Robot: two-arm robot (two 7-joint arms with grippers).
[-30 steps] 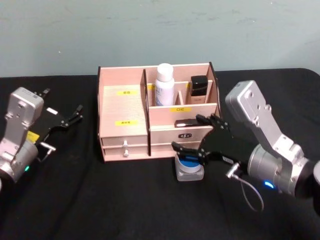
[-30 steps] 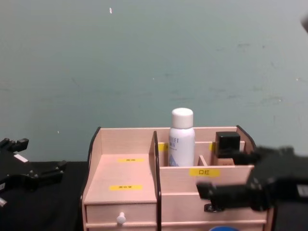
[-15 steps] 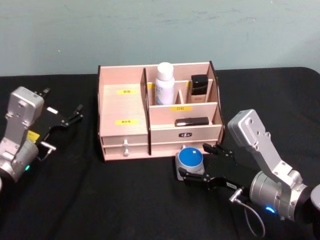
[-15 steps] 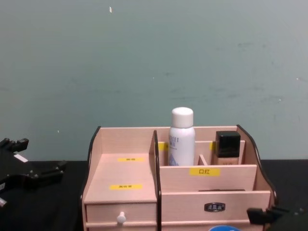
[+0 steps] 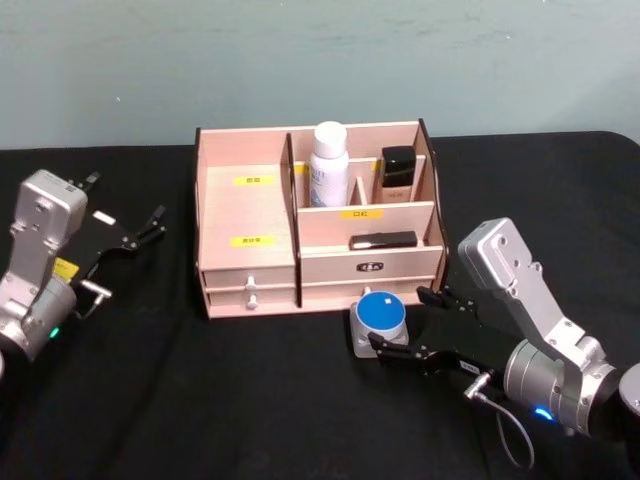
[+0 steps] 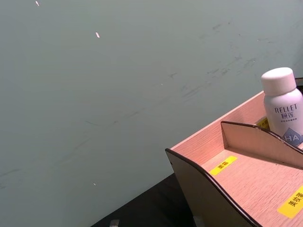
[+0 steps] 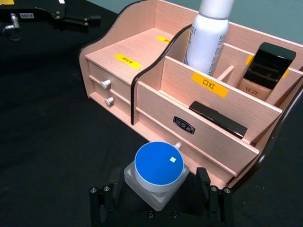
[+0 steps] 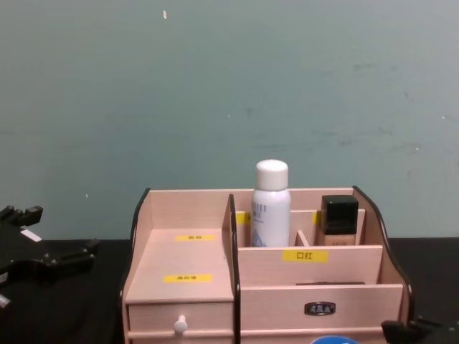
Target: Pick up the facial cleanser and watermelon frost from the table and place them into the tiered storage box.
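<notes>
I have the right gripper [image 5: 398, 319] low over the table [image 5: 200, 400], jaws spread wide. The watermelon frost [image 5: 381, 315] stands between them with a gap on each side. Just beyond the fingertips sits the tiered storage box [image 5: 250, 212], with the facial cleanser [image 5: 328, 165] upright in a rear compartment. The left gripper [image 5: 128, 198] is parked far to the left, jaws apart.

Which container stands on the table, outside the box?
The watermelon frost, blue-lidded, at the open right tool; the facial cleanser and black-capped bottle stand inside the tiered storage box.
</notes>
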